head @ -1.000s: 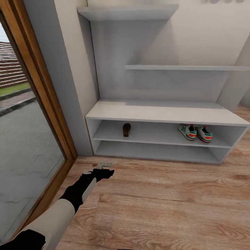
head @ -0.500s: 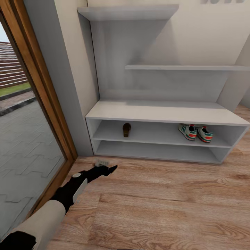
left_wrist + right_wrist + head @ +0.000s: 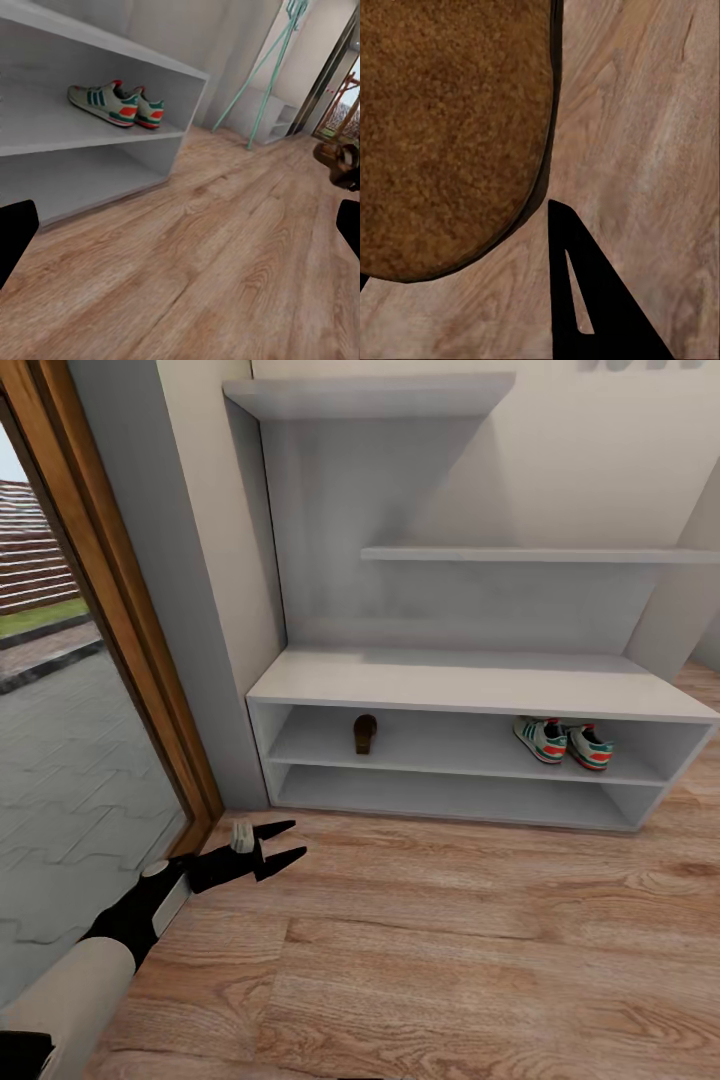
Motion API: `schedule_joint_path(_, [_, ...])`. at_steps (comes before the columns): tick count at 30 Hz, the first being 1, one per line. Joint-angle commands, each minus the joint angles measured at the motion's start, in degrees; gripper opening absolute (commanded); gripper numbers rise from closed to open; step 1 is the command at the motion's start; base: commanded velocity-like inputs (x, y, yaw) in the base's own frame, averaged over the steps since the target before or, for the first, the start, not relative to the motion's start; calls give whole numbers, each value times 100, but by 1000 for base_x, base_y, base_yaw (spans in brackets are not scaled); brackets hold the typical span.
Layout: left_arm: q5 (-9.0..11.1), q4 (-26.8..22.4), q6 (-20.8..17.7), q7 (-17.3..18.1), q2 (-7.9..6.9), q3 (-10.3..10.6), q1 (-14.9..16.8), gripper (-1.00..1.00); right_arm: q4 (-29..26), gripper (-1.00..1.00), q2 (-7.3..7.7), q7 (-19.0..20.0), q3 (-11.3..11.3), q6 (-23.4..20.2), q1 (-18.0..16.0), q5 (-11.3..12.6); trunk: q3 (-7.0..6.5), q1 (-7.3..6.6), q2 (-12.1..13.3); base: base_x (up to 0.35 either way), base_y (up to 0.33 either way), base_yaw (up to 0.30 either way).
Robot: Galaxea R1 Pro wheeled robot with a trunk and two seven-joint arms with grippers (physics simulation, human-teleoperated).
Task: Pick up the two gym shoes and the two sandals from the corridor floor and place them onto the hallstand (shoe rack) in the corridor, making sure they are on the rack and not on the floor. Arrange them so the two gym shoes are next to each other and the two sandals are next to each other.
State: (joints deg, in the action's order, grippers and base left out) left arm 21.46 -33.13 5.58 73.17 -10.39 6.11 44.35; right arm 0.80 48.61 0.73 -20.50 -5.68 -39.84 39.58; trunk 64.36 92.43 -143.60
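We see the two gym shoes already side by side on the upper of the hallstand's two low shelves, toward its right end, touching or nearly touching each other; our left wrist view shows the same pair resting there, well off the floor. On that same shelf, toward the left end and well apart from the sneakers, one dark brown sandal stands alone, so three of the four pieces appear to be on the rack. Our left gripper hangs low over the corridor floor just in front of the hallstand's left corner, its two fingers spread apart and holding nothing. Our right wrist view looks straight down on a brown, tan-textured sole or insole held up in the air above the wood planks, with one dark fingertip beside it; we judge this to be the second sandal, held by our right gripper, but we cannot tell from this view how its fingers stand. In the left wrist view a small brown shape sits close by at the edge, too blurred for us to name. By our reckoning the gym shoes are done, and what is left is getting the last sandal onto the shelf next to its mate.
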Motion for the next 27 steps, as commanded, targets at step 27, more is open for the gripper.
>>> schedule_joint_path(27, [34,-27,57,-13,-7,66,3,100,-3452,-100,-4869,-1339,3305,-2387,-78,-2404,5,-1,-2,0,0,0])
